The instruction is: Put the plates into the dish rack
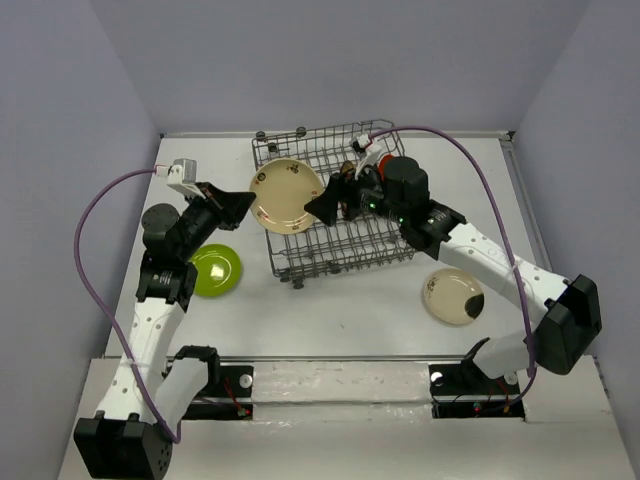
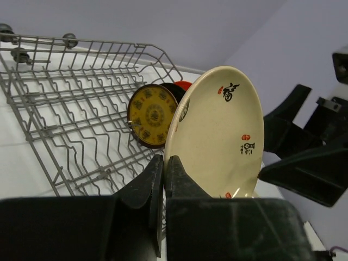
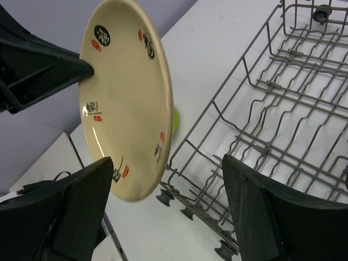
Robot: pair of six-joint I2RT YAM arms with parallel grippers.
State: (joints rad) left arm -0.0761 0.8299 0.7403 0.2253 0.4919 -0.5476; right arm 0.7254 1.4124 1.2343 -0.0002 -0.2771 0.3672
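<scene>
1. Plainly, the cream plate with brown marks (image 1: pixel 287 195) is glossy, with small black and red signs scattered round its rim. It is held face up in the air at the left side wall of the dish rack (image 1: pixel 345 245).
2. The left gripper (image 2: pixel 164 160) is clenched on this plate's rim.
3. The right gripper (image 1: pixel 333 195) faces the plate with its fingers spread wide, grasping nothing.
4. Inside the rack a yellow plate with brown pattern (image 2: pixel 153 115) stands upright, a red plate (image 2: pixel 185 85) peeking out behind it.
5. On the table (image 1: pixel 350 320) a lime green plate (image 1: pixel 216 270) lies left of the rack, and a cream plate with black patch (image 1: pixel 453 297) lies to the right.
</scene>
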